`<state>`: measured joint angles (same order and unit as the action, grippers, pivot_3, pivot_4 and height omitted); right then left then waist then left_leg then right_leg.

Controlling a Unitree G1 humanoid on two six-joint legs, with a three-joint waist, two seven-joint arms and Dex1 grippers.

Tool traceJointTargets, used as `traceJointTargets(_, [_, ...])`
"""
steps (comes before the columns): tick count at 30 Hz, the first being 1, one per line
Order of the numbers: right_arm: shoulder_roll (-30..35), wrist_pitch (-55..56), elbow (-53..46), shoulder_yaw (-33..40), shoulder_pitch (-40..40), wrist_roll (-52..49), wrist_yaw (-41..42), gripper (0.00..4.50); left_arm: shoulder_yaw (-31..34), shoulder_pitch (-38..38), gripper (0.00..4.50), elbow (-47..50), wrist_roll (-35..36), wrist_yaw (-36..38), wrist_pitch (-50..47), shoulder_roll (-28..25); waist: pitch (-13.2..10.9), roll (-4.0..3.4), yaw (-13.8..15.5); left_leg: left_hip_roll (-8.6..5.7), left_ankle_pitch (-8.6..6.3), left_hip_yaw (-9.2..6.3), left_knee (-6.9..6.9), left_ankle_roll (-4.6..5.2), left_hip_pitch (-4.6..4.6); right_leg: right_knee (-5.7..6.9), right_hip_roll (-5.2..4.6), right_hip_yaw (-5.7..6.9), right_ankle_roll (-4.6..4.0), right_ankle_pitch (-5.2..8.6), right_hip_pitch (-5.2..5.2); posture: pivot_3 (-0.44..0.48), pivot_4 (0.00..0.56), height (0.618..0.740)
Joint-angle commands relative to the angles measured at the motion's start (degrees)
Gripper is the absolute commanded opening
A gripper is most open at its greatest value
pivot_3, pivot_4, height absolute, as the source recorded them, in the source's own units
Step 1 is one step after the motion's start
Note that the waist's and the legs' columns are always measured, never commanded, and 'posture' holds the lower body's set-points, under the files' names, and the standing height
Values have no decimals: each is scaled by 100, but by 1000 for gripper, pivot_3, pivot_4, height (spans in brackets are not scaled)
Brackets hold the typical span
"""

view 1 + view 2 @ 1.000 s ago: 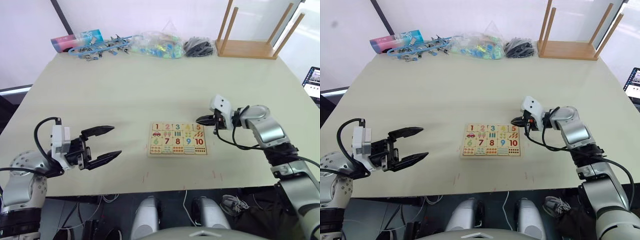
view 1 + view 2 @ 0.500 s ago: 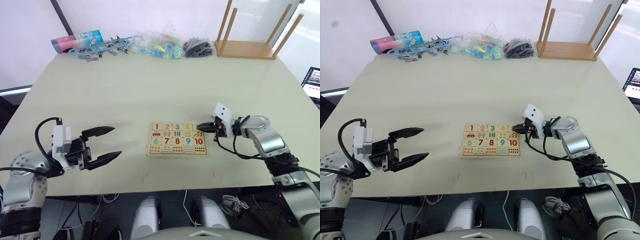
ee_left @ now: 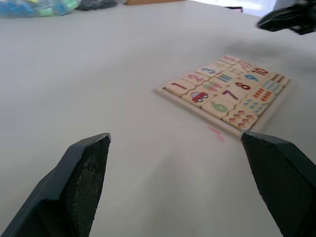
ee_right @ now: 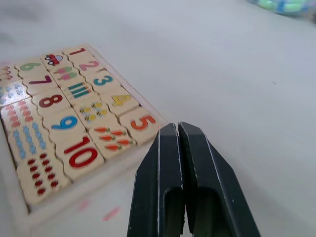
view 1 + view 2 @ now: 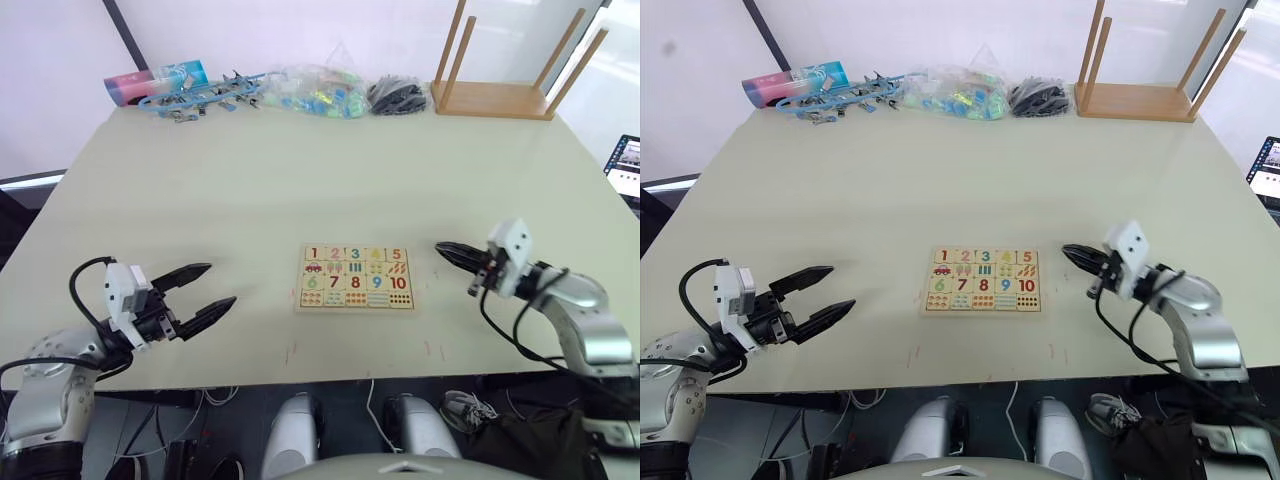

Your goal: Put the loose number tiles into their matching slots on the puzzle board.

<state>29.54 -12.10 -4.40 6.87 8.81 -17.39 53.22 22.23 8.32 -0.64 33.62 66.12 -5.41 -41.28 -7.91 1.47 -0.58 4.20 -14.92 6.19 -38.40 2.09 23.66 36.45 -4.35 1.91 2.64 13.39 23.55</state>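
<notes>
The puzzle board (image 5: pixel 303 306) lies flat in the middle of the table near its front edge. Its far row holds the number tiles 1 to 5 (image 5: pixel 355 254) seated side by side in their slots; picture tiles and 6 to 10 fill the other three rows. The 5 tile (image 4: pixel 142 123) sits flush at the row's end. My right gripper (image 5: pixel 441 247) hovers to the right of the board, shut and holding nothing, pointing toward it. My left gripper (image 5: pixel 208 287) is well left of the board, low over the table, open and empty.
Along the table's far edge lie a pink and blue package (image 5: pixel 153 80), blue clips (image 5: pixel 205 95), a clear bag of coloured pieces (image 5: pixel 318 90) and black cable (image 5: pixel 398 95). An upturned wooden stool (image 5: pixel 497 98) stands at the far right. A laptop (image 5: pixel 626 165) shows beyond the right edge.
My right gripper has pulled back to the right, off the board's 5 corner, still shut. My left gripper has dropped slightly lower and nearer the front edge.
</notes>
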Motion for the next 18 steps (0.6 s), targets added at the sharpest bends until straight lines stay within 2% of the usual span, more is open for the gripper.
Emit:
traceJointTargets(1, [120,408,-358,674,-592,-419,28,991,255,170,4500,193,-29,-315,-93,9,0,0,0,0,0,-1,0,0,-1,1,0,0,0,0,-1,0,150,738])
traceJointTargets(4, [162,612,-479,1087,-1260,-718,169,2572,329,348,4500,249,-96,-602,-153,60,1,2,1,0,0,-5,0,1,-1,1,0,0,-1,1,-1,0,150,738])
traceJointTargets(5, [172,672,-482,1184,-1411,-772,187,2875,347,377,4500,260,-99,-649,-142,82,1,2,1,0,0,-10,1,1,0,0,0,0,-1,1,-1,0,150,738])
traceJointTargets(8, [213,857,-451,1474,-1854,-950,303,4441,399,443,4500,292,-115,-882,-231,119,1,1,0,1,-1,-19,0,2,-5,1,0,-4,-1,0,-2,0,150,738])
traceJointTargets(13, [211,1104,-336,1797,-2457,-1146,479,4441,427,551,4500,263,-229,-1038,-96,178,2,2,6,2,-1,-26,1,1,-27,2,-2,-7,-1,1,-13,0,150,738])
traceJointTargets(18, [179,1305,-145,1887,-2653,-1204,498,4441,471,681,4500,150,-455,-1018,261,162,2,2,-3,8,-2,-26,2,1,-28,2,-6,-11,-2,1,-12,0,150,738])
